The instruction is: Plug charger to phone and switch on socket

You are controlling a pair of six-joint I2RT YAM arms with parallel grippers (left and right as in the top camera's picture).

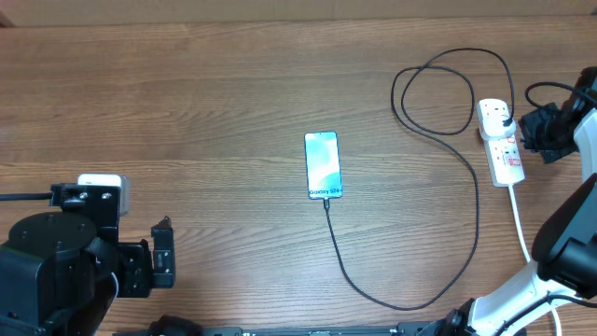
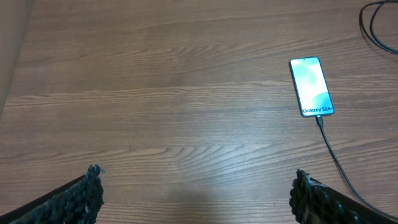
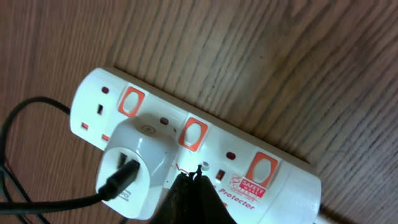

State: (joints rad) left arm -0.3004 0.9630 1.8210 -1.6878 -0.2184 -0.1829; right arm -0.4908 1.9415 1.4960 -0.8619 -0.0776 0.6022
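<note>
Phone (image 1: 323, 165) first: we see it lying flat in the middle of the wooden surface (image 1: 187, 112), its pale blue screen lit and dark lettering along its near edge. The black charger cable (image 1: 478, 205) meets that near edge, runs nearer to us, bends right, then climbs away into loose loops at the far right.

There the cable ends in a white plug adapter (image 3: 134, 158) seated in the white power strip (image 1: 501, 142), which lies at the right side of the surface, well apart from the phone. The strip carries three red switches (image 3: 194, 134); the adapter sits between the first and the middle one. We cannot tell which way any switch is set. The strip's thick white cord (image 1: 519, 219) leaves its near end.

The right fingers (image 3: 193, 199) are pressed together with nothing between them, their tip at the strip's face just beside the middle switch. The left fingers (image 2: 84, 196) are spread wide over bare wood at the near left, holding nothing.
</note>
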